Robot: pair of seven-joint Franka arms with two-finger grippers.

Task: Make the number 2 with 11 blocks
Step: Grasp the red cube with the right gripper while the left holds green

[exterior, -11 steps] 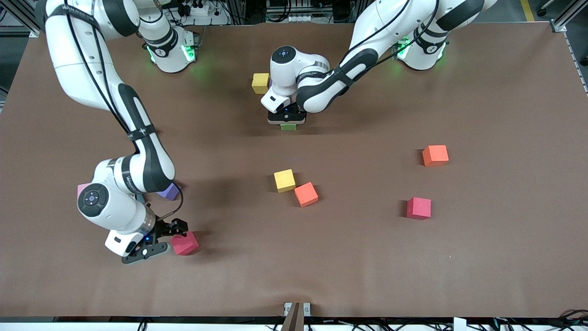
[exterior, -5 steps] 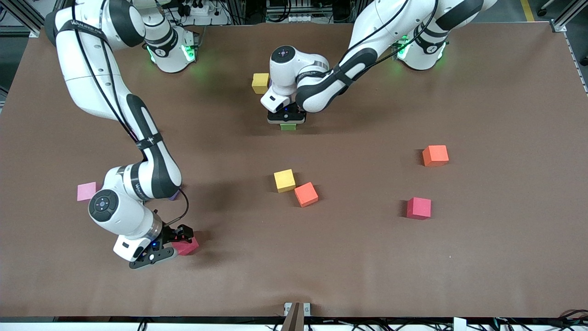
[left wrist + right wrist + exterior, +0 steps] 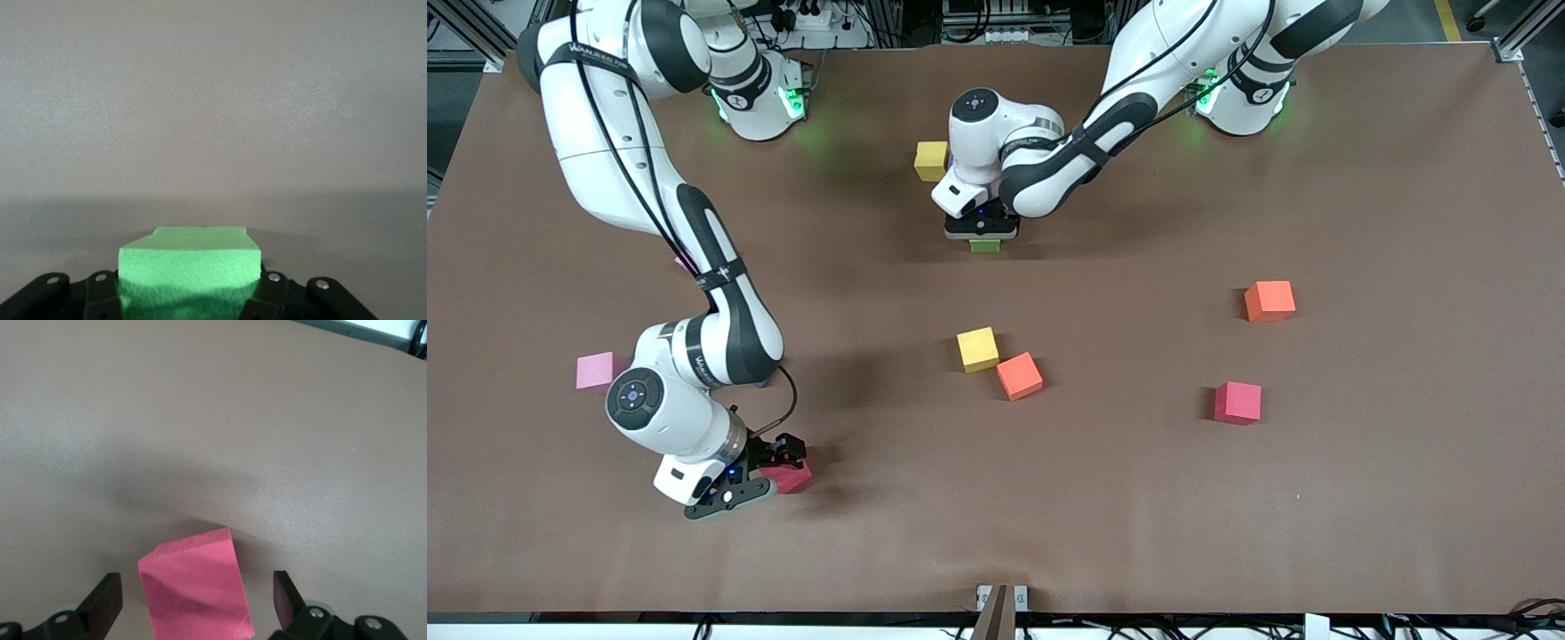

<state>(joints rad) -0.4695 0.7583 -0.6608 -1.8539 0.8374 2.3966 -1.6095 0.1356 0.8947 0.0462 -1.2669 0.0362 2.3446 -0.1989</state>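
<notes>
Right wrist view: the right hand [image 3: 193, 600] hangs released astride a red block [image 3: 197, 590], skewed between its fingers. Left hand [image 3: 982, 233] grasps a green block [image 3: 190, 267] just beside the yellow block [image 3: 931, 160]. Cubes look light, matte; flat sides suit gripping.

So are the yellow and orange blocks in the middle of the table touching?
Touching. The front view shows the yellow block and the orange block meeting at a corner, with no table between them.
</notes>
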